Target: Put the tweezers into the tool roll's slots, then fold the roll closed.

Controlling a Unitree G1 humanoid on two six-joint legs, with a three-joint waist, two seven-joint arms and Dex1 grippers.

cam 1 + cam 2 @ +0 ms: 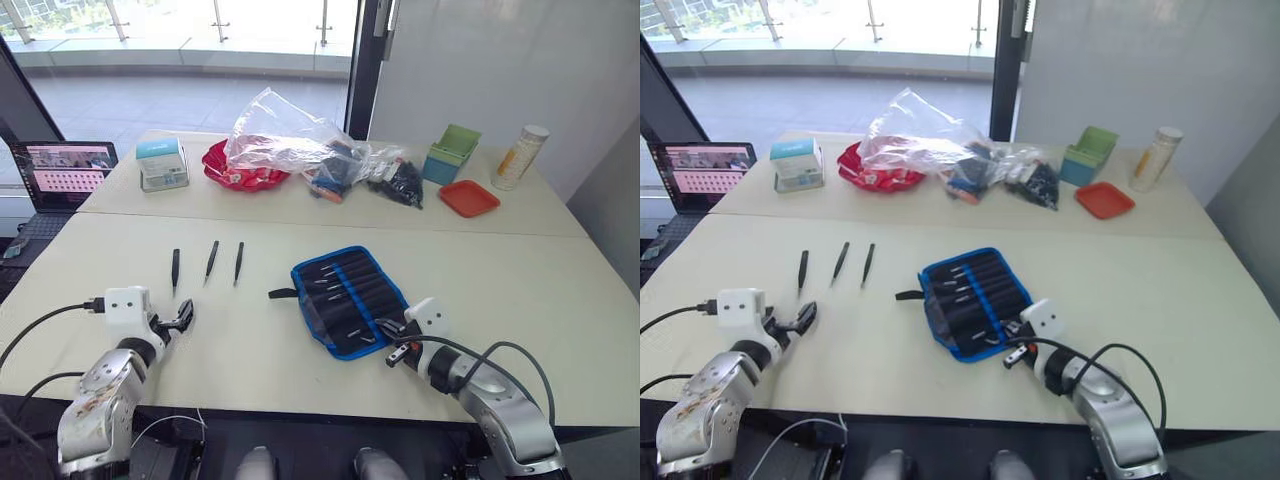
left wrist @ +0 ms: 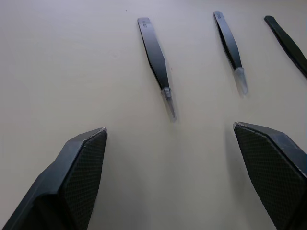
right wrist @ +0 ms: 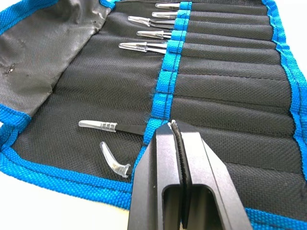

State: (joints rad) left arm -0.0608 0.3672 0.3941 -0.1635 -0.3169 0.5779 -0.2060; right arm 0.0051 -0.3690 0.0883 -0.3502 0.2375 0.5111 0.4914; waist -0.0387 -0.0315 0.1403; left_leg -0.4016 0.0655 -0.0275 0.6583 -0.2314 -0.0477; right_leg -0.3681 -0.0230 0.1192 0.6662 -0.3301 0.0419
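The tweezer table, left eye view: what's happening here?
The black fabric tool roll with blue edging lies open, several tweezers in its slots. Three slim black tweezers lie loose on the table. The left gripper, open, points at them; the right gripper, shut, rests over the roll.

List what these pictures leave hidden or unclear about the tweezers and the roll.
- Tweezers in the roll: in the right wrist view their bodies sit inside the slots; just the capped tips show.
- Third loose tweezer: cut off by the left wrist view's edge.
- Roll's near slots: the right gripper, its fingers shut, covers them.
- Strap: too small in the eye views to see any fastener.
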